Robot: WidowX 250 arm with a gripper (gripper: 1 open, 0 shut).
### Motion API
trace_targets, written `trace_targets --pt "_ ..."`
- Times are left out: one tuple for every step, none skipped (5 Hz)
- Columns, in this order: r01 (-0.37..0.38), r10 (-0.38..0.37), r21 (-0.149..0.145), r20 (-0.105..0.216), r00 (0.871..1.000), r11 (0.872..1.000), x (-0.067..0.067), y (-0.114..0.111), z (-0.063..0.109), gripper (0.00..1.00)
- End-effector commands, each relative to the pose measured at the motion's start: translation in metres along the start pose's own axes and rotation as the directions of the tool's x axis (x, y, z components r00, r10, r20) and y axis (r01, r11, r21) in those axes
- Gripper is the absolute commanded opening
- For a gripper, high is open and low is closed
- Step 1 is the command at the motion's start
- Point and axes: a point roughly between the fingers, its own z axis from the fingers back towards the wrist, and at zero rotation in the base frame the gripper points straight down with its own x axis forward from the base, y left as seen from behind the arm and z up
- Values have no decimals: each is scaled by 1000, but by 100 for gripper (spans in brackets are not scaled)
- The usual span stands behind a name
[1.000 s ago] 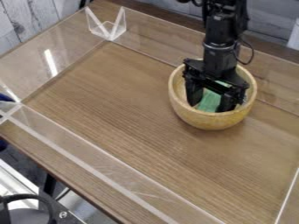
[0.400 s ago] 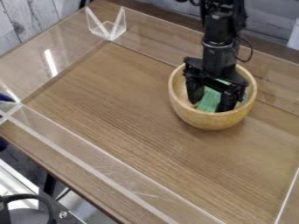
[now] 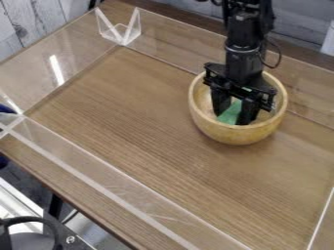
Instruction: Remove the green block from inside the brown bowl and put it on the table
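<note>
The brown bowl (image 3: 217, 125) sits at the right side of the table (image 3: 131, 127). Inside it lies the green block (image 3: 232, 114), only partly visible between the black fingers. My gripper (image 3: 239, 105) reaches straight down into the bowl and its fingers have drawn together around the block. The jaws look shut on the green block, which still rests low in the bowl. The black arm rises from the bowl toward the top edge of the view.
Low clear acrylic walls (image 3: 78, 151) edge the tabletop on the near and left sides. A clear folded acrylic piece (image 3: 119, 27) stands at the far left corner. Bare wood-grain surface stretches left and in front of the bowl.
The gripper's fingers have closed inward onto the green block; earlier they stood wide apart inside the bowl. The arm has stayed in place.
</note>
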Motion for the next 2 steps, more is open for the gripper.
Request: trace_targets --pt "5 -6 3 132 991 1000 15 1 49 0" --pt "0 -3 11 207 978 1000 18 0 88 0"
